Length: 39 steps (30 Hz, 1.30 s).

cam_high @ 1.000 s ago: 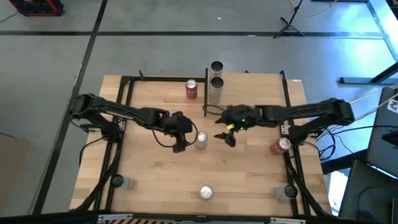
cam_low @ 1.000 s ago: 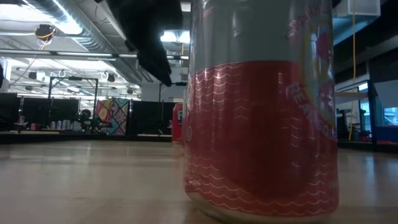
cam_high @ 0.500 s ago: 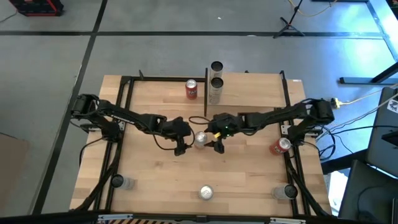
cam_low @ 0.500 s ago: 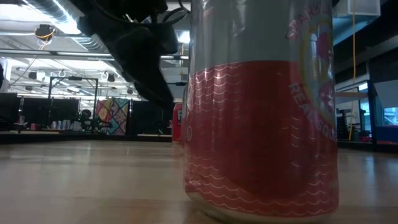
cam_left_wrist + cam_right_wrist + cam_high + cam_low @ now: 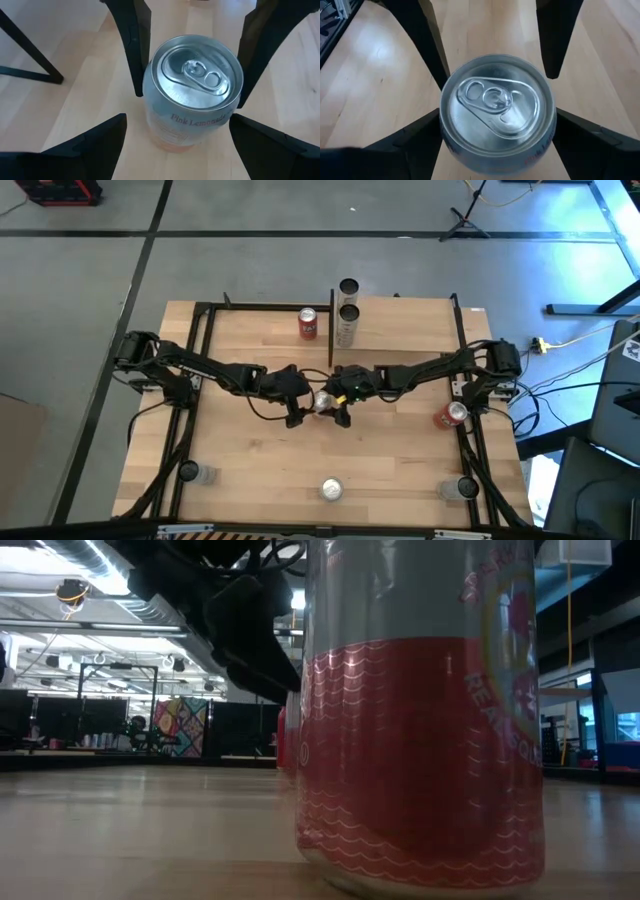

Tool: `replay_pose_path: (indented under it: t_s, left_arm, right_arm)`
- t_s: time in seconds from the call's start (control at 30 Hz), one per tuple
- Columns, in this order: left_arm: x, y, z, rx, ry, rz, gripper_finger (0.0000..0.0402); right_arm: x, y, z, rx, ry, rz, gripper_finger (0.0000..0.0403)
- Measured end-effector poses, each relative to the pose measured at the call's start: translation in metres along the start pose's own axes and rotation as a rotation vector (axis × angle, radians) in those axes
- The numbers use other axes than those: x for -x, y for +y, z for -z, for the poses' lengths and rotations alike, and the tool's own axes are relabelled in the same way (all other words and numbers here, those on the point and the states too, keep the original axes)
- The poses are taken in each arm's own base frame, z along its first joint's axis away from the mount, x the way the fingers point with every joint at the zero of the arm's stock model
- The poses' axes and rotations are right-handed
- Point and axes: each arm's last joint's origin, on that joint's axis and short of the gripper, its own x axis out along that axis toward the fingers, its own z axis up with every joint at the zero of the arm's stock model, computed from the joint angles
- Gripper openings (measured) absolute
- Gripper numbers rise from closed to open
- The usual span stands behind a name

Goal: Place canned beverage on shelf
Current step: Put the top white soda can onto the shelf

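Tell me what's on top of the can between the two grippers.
The can shows only its sealed silver lid and pull tab; nothing rests on it. Left gripper and right gripper flank it, open.

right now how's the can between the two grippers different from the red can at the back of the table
The can between the grippers is pale, marked Pink Lemonade; the red can is red.
The pale can stands mid-table, flanked by the left gripper and right gripper, both open; the red can stands near the far edge, beside the shelf.
Both stand upright on the tabletop, tops sealed.
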Motion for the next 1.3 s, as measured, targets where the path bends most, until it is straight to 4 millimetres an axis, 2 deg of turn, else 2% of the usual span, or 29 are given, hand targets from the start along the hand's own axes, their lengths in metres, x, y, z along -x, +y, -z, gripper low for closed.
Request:
replay_pose_path:
  t_s: [0.13, 0.3, 0.47, 0.73, 0.87, 1.13, 1.3]
  left_arm:
    - [0.0, 0.0, 0.0, -0.004, 0.001, -0.004, 0.0341]
    - [0.005, 0.0, -0.003, -0.008, -0.012, 0.003, 0.0341]
    - [0.036, -0.003, -0.018, -0.009, -0.055, 0.023, 0.0341]
    - [0.107, 0.001, -0.035, 0.041, -0.2, 0.066, 0.0341]
    - [0.13, 0.004, -0.039, 0.055, -0.28, 0.053, 0.0341]
    - [0.145, 0.007, -0.041, 0.071, -0.336, 0.036, 0.0341]
    - [0.145, 0.007, -0.041, 0.07, -0.335, 0.041, 0.0341]
  right_arm:
    - [0.0, 0.0, 0.0, 0.001, -0.003, 0.0, 0.0318]
    - [0.0, 0.0, -0.003, -0.001, -0.004, 0.0, 0.0256]
    - [0.01, 0.003, -0.016, -0.006, 0.022, 0.003, 0.0255]
    - [0.057, 0.016, -0.071, 0.001, -0.035, -0.011, 0.0255]
    - [0.085, 0.022, -0.099, 0.008, -0.055, -0.005, 0.0255]
    - [0.132, 0.033, -0.141, 0.024, -0.119, 0.017, 0.0255]
    - [0.173, 0.038, -0.153, 0.036, -0.138, 0.068, 0.0255]
